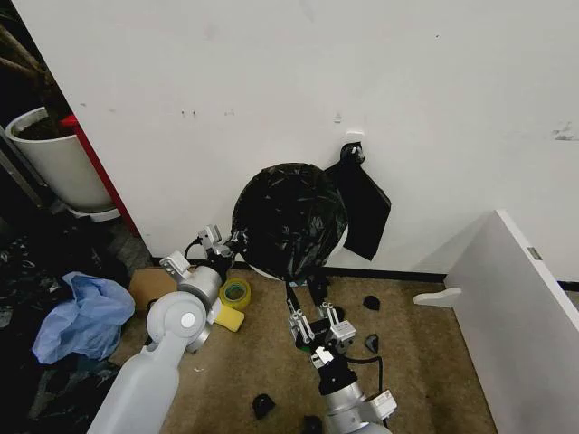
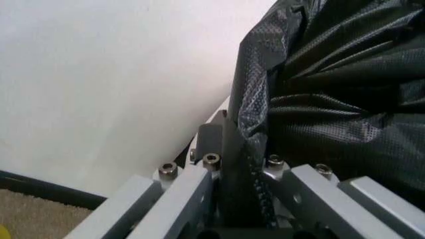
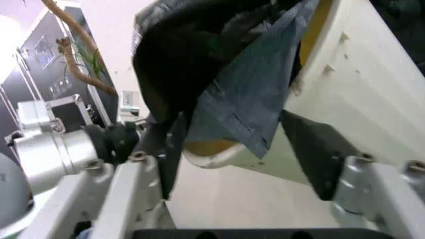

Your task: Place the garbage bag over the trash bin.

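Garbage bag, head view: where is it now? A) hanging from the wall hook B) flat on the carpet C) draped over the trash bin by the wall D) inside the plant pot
C: the glossy black garbage bag covers the trash bin, whose cream wall shows under the bag's edge in the right wrist view; the left end effector is shut on the bag's edge at its side, and the right end effector is open just below it.

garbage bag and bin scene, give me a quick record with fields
garbage bag: glossy black, draped over most of the bin
trash bin: cream-white, by the wall, side bare under the bag's edge
left gripper: at the bag's left edge, shut on the plastic
right gripper: open below the bag, fingers either side of the bin's rim
nearby: yellow tape roll on the floor
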{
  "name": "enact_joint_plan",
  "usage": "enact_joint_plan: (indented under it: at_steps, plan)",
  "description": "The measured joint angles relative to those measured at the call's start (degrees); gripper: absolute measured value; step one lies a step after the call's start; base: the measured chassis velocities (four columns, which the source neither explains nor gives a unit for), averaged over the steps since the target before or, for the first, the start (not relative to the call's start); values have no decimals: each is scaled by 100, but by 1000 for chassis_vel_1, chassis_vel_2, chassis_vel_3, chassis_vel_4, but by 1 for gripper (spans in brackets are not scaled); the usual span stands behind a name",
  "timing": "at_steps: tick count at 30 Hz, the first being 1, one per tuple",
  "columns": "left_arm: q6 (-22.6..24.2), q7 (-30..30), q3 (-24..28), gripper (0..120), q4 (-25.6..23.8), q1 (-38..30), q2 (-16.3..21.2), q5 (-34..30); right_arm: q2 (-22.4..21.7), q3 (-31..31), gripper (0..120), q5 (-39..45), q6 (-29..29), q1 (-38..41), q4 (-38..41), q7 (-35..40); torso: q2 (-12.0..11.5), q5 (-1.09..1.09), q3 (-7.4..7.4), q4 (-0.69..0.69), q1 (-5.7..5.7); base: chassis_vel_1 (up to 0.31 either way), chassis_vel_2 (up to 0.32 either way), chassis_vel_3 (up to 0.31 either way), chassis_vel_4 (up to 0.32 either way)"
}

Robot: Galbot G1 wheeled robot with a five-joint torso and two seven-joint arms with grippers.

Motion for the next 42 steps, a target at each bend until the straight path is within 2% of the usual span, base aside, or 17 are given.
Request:
enact_joint_plan:
  at_steps: [1, 5, 7, 8, 11, 21, 25, 27, 30, 31, 32, 34, 39, 42]
  plan:
    - [0, 0, 0, 1, 0, 0, 0, 0, 0, 0, 59, 0, 0, 0, 0, 0, 0, 0, 0, 0, 0, 0, 0, 0, 0]
    - [0, 3, -13, 1, 2, -13, 2, 1, -18, -29, 76, 2, -78, -11, 9, 95, 0, 0, 0, 1, 0, 0, 0, 0, 0]
    - [0, 3, -14, 1, 2, -17, 2, 1, -20, -31, 79, 1, -94, -11, 10, 114, 0, 0, 0, 1, 0, 0, 0, 0, 0]
    - [0, 4, -15, 1, 3, -19, 0, 1, -21, -35, 86, 1, -122, -8, 10, 140, 0, 0, 0, 0, 0, 0, 0, 0, 0]
    - [0, 5, -13, 1, 4, -13, -7, 2, -17, -73, 96, 19, -179, 42, 29, 177, 0, 0, 0, -3, 0, 0, 0, 0, 0]
    - [1, 7, 69, 1, 35, -1, -82, 10, -71, 0, 88, 124, -316, 315, -27, 169, 0, 5, 0, -2, 0, 0, 0, 0, 0]
    - [-1, 8, 112, 1, 117, -65, -133, 19, -95, 41, 72, 147, -340, 399, -29, 172, 0, 3, 0, -2, 0, 0, 0, 0, 0]
    - [-2, 8, 120, 1, 140, -80, -140, 23, -100, 53, 70, 157, -345, 417, -33, 177, 0, 3, 0, -2, 0, 0, 0, 0, 0]
    - [-5, 8, 143, 1, 224, -130, -162, 30, -122, 114, 59, 244, -367, 501, -41, 208, 0, 1, 0, -2, 0, 0, 0, 0, 0]
    - [-9, 9, 153, 1, 296, -169, -166, 33, -128, 157, 46, 337, -384, 586, -65, 235, 0, 0, 0, -2, 0, 0, 0, 0, 0]
    - [-10, 9, 155, 1, 311, -175, -166, 33, -129, 165, 41, 356, -385, 606, -77, 237, 0, 0, 0, -2, 0, 0, 0, 0, 0]
    - [-11, 9, 155, 1, 319, -179, -167, 33, -129, 168, 39, 366, -386, 619, -83, 238, 0, 0, 0, -2, 0, 0, 0, 0, 0]
    - [-19, 14, 149, 1, 371, -204, -164, 35, -123, 193, 16, 398, -386, 679, -125, 241, 0, 0, 0, -1, 0, 0, 0, 0, 0]
    - [-22, 20, 138, 1, 386, -205, -157, 35, -115, 199, 8, 401, -385, 683, -138, 240, 0, 0, 0, -2, 0, 0, 0, 0, 0]
